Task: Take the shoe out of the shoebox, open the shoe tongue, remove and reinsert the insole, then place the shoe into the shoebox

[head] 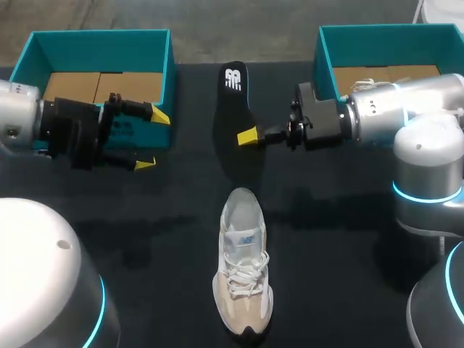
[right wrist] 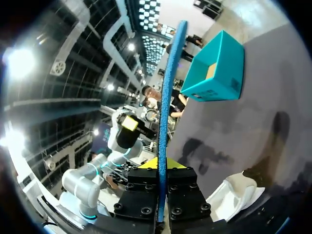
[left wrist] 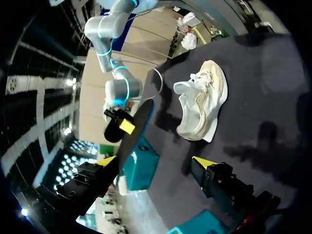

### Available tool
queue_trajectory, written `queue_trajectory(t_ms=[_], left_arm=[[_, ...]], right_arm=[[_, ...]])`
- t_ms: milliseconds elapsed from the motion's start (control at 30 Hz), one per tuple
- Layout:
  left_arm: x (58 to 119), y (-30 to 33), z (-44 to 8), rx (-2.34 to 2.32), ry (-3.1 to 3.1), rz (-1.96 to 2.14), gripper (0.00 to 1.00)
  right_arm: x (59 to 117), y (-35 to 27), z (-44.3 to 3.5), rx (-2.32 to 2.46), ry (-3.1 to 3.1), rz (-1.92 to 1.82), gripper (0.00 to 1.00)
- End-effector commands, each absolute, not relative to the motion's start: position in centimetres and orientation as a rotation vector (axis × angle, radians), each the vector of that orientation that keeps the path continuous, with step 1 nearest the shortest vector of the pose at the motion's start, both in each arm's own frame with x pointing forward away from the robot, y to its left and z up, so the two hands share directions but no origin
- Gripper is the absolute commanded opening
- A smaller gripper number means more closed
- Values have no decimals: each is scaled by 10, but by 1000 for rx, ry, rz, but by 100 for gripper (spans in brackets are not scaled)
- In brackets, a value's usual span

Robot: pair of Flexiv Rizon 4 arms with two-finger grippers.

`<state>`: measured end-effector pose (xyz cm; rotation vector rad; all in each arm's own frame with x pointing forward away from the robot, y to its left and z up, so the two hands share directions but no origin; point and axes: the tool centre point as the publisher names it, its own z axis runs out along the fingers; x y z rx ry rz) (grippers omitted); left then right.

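Our right gripper [head: 249, 135] has its fingers clenched on the flat black insole with the white logo [head: 232, 101], pinching it along one long edge and holding it up over the black surface [head: 145, 217]. The insole sits between the two boxes at the far side. From the right wrist view we see it edge-on [right wrist: 168, 107], a thin strip rising straight out from between the fingers.

Down the middle, nearer to us, the white and beige lace-up sneaker [head: 243, 272] stands on its sole, outside both boxes. Its toe points towards us and its open heel end faces the insole, and nothing is touching it.

On the other side, our left gripper [head: 152, 140] hovers with its fingers released, wide apart and holding nothing. It is just in front of the left teal shoebox [head: 29, 61], which is open with its brown cardboard floor showing. In the left wrist view the sneaker [left wrist: 202, 105] lies ahead of those spread yellow tips.

The right teal shoebox [head: 384, 30] sits at the far right corner, behind our right arm, with something pale just showing inside that we cannot make out.
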<state>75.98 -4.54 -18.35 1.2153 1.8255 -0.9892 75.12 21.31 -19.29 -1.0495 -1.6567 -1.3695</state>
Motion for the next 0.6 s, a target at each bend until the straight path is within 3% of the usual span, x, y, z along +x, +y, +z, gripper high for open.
queue_trajectory(t_ms=[33, 600], left_arm=[[755, -44, -178, 1172, 2005, -959, 100], [754, -41, -179, 1069, 2144, -963, 100]], right_arm=[[749, 212, -196, -1049, -1679, -1388, 0], [748, 213, -197, -1026, -1704, -1409, 0]])
